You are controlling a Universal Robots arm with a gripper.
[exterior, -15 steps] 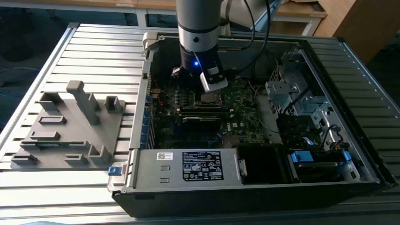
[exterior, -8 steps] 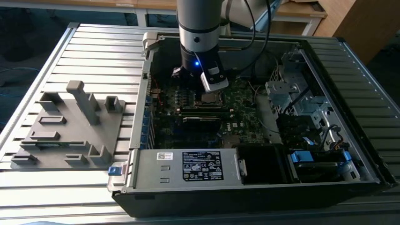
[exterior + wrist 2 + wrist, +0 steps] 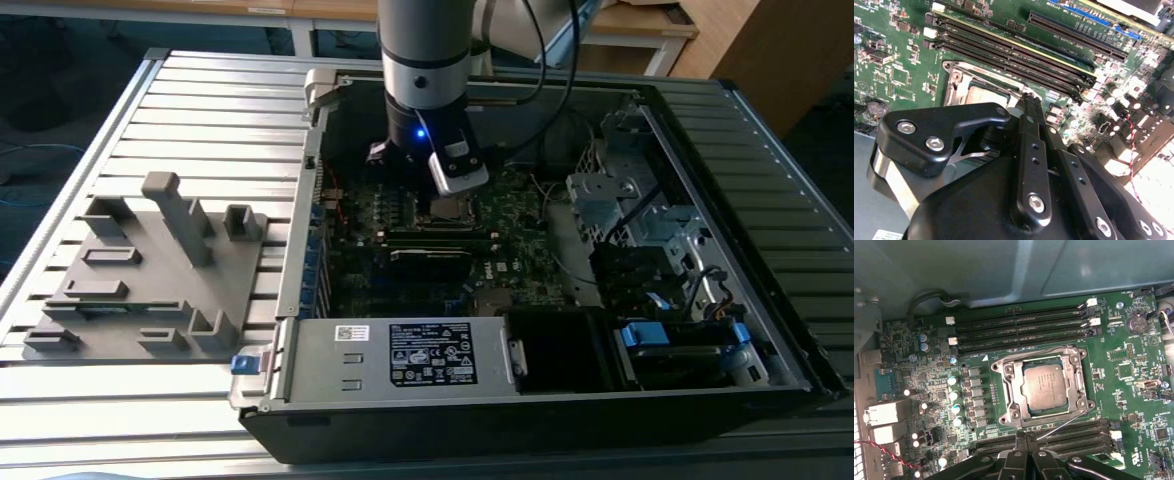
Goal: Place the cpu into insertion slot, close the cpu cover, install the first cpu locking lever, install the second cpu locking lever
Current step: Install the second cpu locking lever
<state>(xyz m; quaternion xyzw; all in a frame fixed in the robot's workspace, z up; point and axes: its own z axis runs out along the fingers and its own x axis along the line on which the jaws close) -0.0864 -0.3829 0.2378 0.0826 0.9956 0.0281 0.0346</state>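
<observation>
One arm is all you have in play, and its gripper point(image 3: 441, 200) hangs inside the open computer case point(image 3: 747, 110), low over the motherboard point(image 3: 514, 215).

Start at the exterior view's left: a grey moulded plastic fixture point(image 3: 147, 270) with upright posts and shallow pockets sits on the ribbed metal table point(image 3: 80, 110), just beside the case. Move right and you meet the black steel case, its boxy silver power supply point(image 3: 400, 355) along the near edge and a cluster of drive bays point(image 3: 641, 210) toward the exterior view's right.

Look at the first wrist view and you find the cpu point(image 3: 1044, 388), a flat square chip with a dull silver-grey top and rounded corners, lying level in its socket at the middle of the green board. Around it lies the cpu cover point(image 3: 1074, 375), a thin shiny metal frame, down flat with the chip showing through its window. One thin wire lever point(image 3: 1064, 422) runs slanted past the socket's corner toward the memory slots point(image 3: 1019, 330), which are long, black and ridged.

Your gripper's point(image 3: 1026, 440) black fingertips point(image 3: 1019, 442) sit pressed together, jaws narrow and holding nothing, just beside that lever's end. In the second wrist view the fingers point(image 3: 1031, 145) are matte black bars with bolt heads, pointing at the socket's edge.
</observation>
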